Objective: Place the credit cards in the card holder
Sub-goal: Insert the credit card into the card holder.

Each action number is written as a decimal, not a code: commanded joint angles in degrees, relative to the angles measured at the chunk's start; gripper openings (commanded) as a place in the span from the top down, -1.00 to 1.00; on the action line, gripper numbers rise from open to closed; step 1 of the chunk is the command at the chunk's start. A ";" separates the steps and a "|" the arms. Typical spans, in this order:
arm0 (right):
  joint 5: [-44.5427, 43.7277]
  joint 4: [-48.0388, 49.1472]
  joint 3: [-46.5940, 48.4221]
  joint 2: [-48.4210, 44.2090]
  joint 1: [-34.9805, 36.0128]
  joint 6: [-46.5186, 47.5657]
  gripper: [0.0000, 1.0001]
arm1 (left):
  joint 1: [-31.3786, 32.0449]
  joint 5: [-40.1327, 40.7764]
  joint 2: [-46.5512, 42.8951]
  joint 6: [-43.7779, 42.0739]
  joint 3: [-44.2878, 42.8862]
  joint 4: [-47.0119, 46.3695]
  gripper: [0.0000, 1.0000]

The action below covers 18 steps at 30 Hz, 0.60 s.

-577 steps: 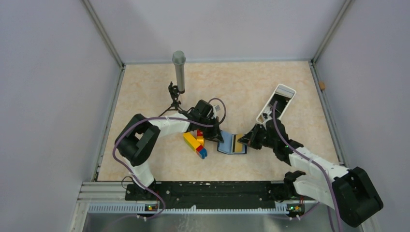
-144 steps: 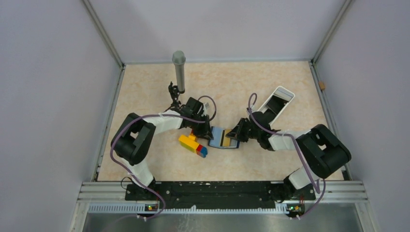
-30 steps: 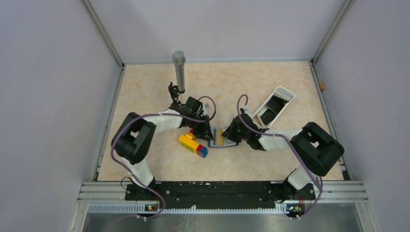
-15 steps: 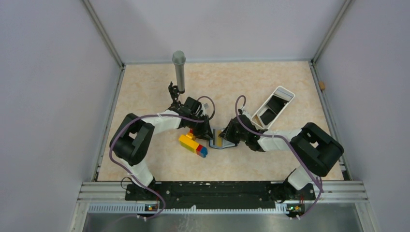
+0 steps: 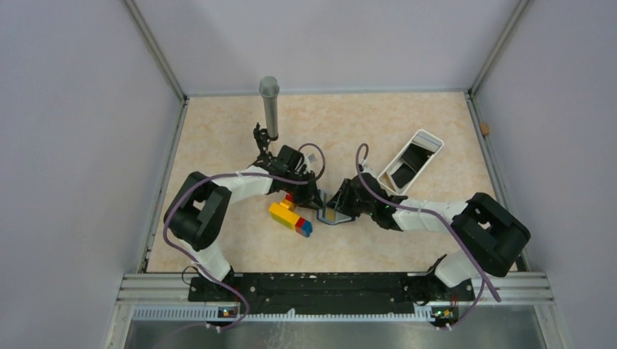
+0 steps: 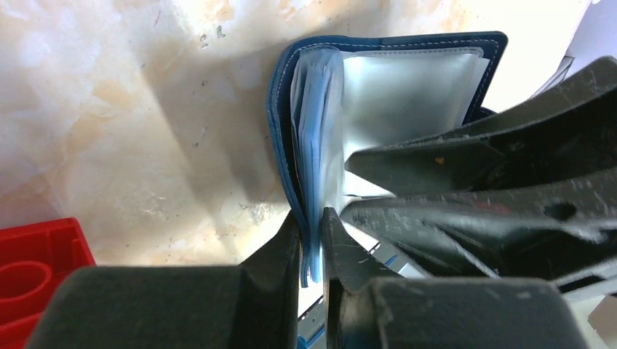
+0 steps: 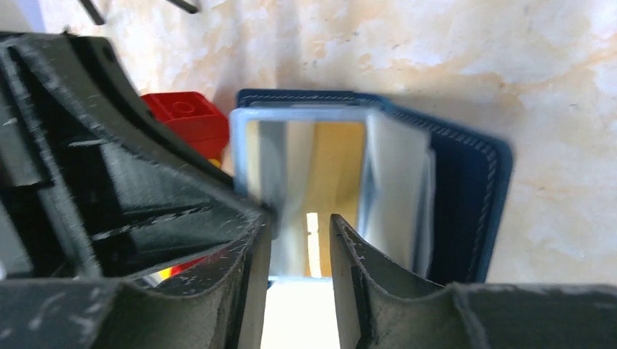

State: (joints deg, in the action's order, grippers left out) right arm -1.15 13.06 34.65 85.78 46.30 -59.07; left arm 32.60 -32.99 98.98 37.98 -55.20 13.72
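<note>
Left gripper (image 6: 311, 243) had its jaws clamped on the card holder's (image 6: 393, 42) near edge, holding it spread on the tabletop (image 5: 364, 131) beside the toy bricks (image 5: 291, 215). Right gripper (image 7: 300, 222) faced it from the opposite side, jaws partly open (couldn't tell if pinching anything). The yellow credit card (image 7: 338, 160) showed dead ahead through a clear sleeve, long axis pointing away, so pushing looked like the right arm's job.

The card holder (image 7: 466, 189) is navy, the credit card (image 7: 338, 167) yellow-gold, the table (image 6: 109, 109) marbled beige.
</note>
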 commanded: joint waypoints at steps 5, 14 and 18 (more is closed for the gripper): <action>0.05 -2.20 4.46 -4.60 1.95 5.24 0.22 | 0.72 -0.15 -2.82 0.09 -0.43 -4.94 1.00; -5.87 -9.57 6.84 -1.53 2.18 6.52 0.24 | 0.72 0.43 -3.55 -0.27 -0.44 -4.09 1.00; -6.87 -11.23 7.09 0.58 2.13 6.71 0.26 | 0.72 0.58 -3.78 -0.27 -0.44 -3.96 1.00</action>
State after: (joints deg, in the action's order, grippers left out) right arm -5.02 4.78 39.55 84.31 47.83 -53.65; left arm 33.15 -32.05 98.61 37.91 -55.20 11.90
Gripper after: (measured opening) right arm 0.374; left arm 0.130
